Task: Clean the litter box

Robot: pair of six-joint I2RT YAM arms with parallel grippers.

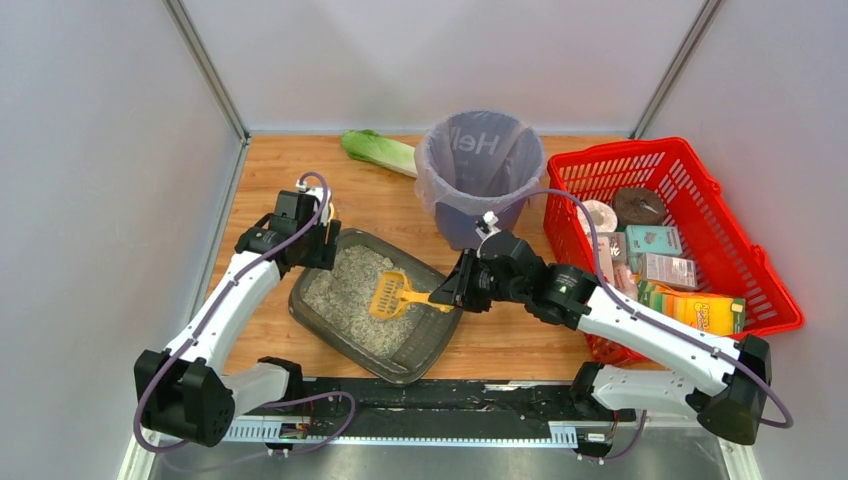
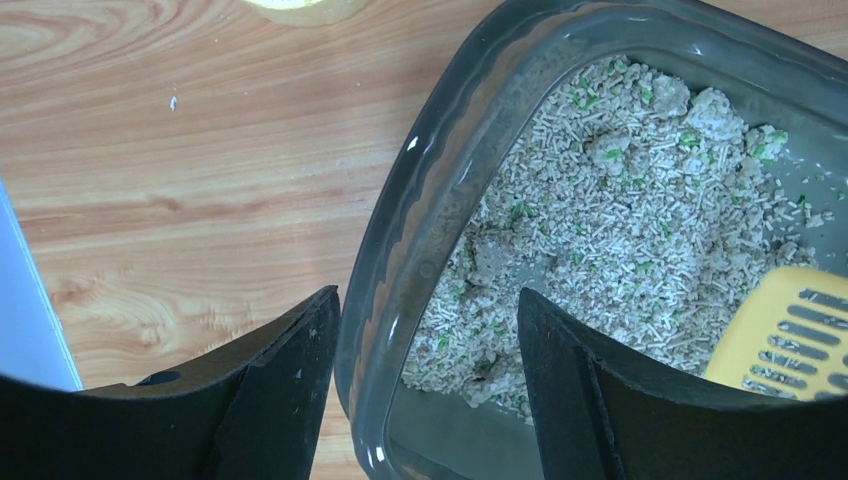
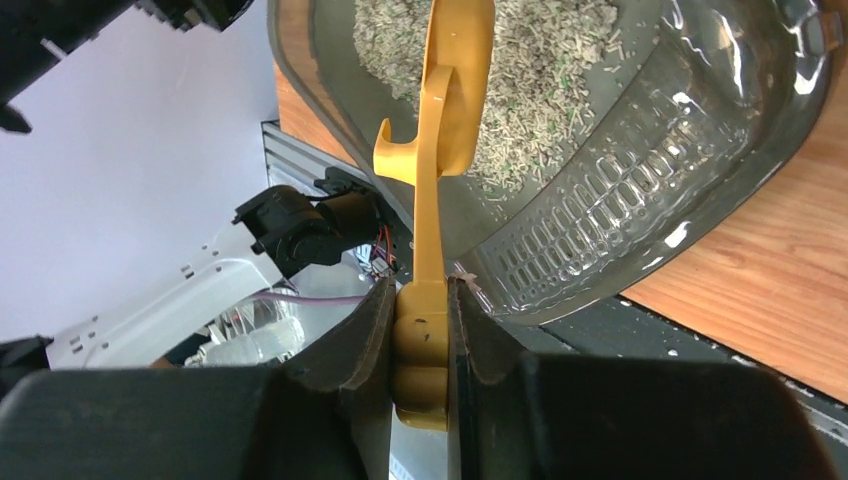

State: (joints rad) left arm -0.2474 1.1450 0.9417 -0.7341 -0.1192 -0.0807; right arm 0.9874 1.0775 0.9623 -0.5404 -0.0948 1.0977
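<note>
The litter box [image 1: 432, 335] is a dark grey translucent tray of grey-beige litter [image 1: 350, 285], lying at the middle left of the table. My left gripper [image 1: 318, 250] is open and straddles its far-left rim [image 2: 400, 230]: one finger [image 2: 285, 385] is outside, the other [image 2: 565, 385] is over the litter [image 2: 620, 200]. Pale clumps [image 2: 712, 105] lie in the litter. My right gripper [image 1: 462, 290] is shut on the handle of a yellow slotted scoop [image 1: 392, 296]. The scoop's head is held above the litter in the middle of the box. It also shows in the left wrist view [image 2: 790, 335] and the right wrist view [image 3: 440, 150], where the gripper [image 3: 420, 300] pinches the handle end.
A purple bag-lined bin [image 1: 480, 165] stands just behind the box and my right wrist. A red mesh basket [image 1: 615, 150] with packaged goods fills the right side. A green leafy vegetable [image 1: 378, 150] lies at the back. White walls enclose the table.
</note>
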